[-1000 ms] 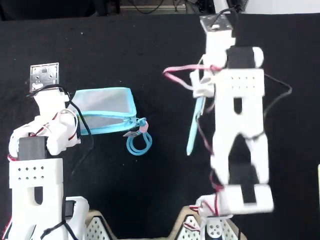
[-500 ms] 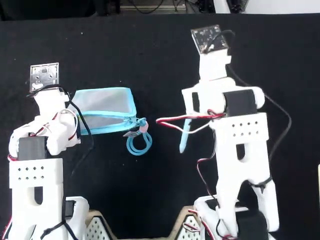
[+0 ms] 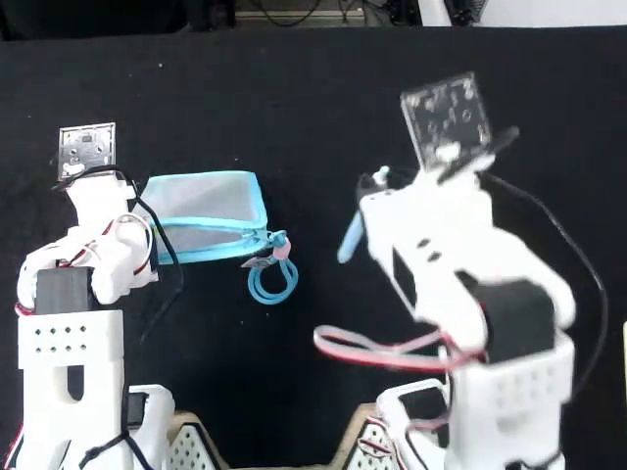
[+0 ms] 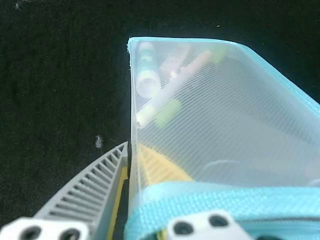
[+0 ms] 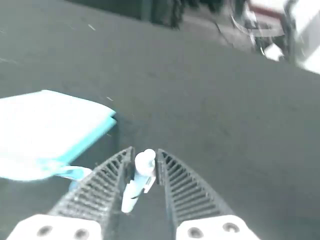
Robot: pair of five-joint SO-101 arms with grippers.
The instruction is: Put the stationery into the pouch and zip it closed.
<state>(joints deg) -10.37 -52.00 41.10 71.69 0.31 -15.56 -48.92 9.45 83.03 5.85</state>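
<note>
Left hand (image 4: 128, 159) pinches teal-edged translucent mesh pouch (image 3: 208, 208) (stationery (image 4: 150, 85) inside); right hand (image 5: 145, 154) clenched on pale-blue plastic pen (image 5: 134, 186).

The 2 white arms stand side by side at the near edge. The left arm (image 3: 73, 294) is folded low, its wrist turned inward, and the left gripper (image 4: 131, 155) is clamped on the edge of the pouch (image 4: 215, 125), with 1 grey ribbed finger (image 4: 95, 195) lying against the outside. The right arm (image 3: 470, 294) stretches away from its base, its wrist angled toward the other arm. The right gripper (image 5: 144, 155) has its 2 ribbed fingers (image 5: 107, 187) closed narrowly around a pen (image 5: 136, 182), which stands between them.
</note>
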